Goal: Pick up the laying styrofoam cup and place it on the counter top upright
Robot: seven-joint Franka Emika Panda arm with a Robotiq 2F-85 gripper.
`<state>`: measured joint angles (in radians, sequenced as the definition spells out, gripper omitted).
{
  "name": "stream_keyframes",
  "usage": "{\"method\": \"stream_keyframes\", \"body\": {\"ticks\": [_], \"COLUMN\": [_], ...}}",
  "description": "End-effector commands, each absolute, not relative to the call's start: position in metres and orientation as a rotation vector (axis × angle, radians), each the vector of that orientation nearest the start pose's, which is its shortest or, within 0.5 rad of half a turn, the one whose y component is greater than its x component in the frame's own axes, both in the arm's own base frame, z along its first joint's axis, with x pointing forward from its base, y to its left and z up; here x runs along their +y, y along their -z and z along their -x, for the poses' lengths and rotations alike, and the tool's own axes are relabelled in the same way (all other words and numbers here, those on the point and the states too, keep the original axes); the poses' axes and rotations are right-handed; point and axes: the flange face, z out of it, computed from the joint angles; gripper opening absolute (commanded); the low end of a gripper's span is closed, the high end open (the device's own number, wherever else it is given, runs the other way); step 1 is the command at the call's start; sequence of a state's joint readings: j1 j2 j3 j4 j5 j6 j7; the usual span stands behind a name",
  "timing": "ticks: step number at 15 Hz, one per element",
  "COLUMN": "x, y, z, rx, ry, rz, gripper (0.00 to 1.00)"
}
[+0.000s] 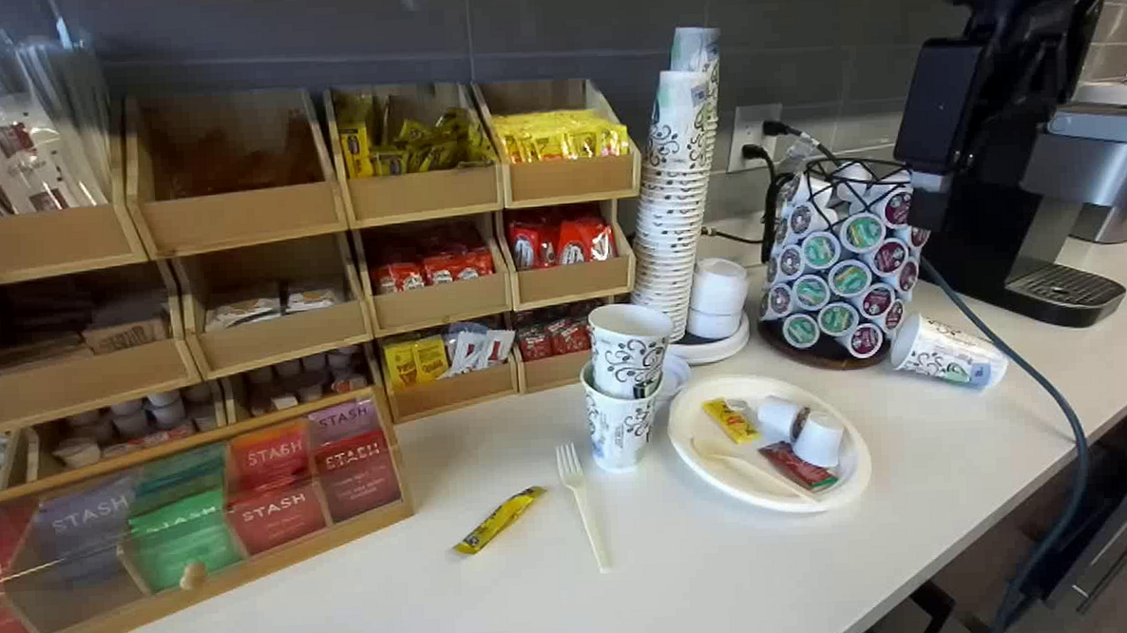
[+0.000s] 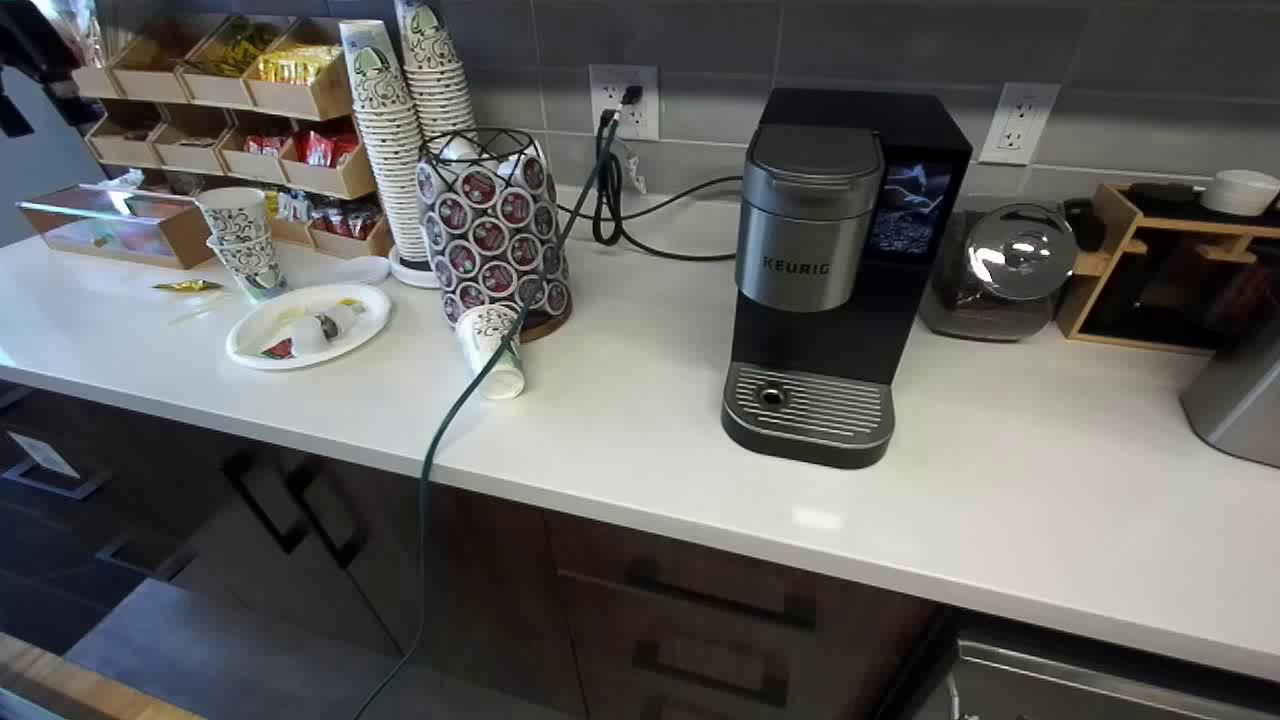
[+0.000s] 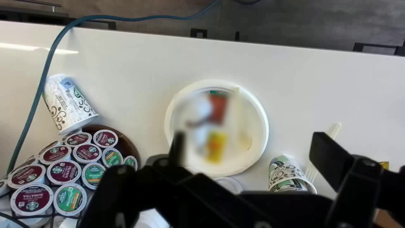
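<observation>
The styrofoam cup lies on its side on the counter top, against the foot of the pod rack. It is white with a dark swirl print. It shows in an exterior view with a cable crossing in front of it, and at the left of the wrist view, its rim towards the rack. My gripper is open, with nothing between its fingers. It is high above the counter, over the plate and two nested cups, apart from the lying cup. Black finger parts show at an exterior view's top left.
A round plate holds pods and packets. Two nested upright cups and a fork are beside it. The pod rack, tall cup stacks and coffee maker stand behind. A dark cable runs along the lying cup.
</observation>
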<state>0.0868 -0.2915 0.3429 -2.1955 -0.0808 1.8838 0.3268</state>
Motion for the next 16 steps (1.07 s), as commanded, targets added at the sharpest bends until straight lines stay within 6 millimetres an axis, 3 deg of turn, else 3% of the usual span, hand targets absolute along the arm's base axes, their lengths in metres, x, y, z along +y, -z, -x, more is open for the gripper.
{"method": "stream_keyframes", "body": {"ticks": [1, 8, 12, 16], "x": [0.198, 0.198, 0.178, 0.146], "y": [-0.496, -0.496, -0.465, -0.419], "z": [-0.423, -0.423, -0.442, -0.471], "rx": [-0.189, -0.189, 0.259, 0.627], "ry": [0.045, 0.045, 0.065, 0.097], "rz": [3.311, 3.311, 3.332, 3.305], "gripper": [1.0, 1.0, 1.0, 1.0]}}
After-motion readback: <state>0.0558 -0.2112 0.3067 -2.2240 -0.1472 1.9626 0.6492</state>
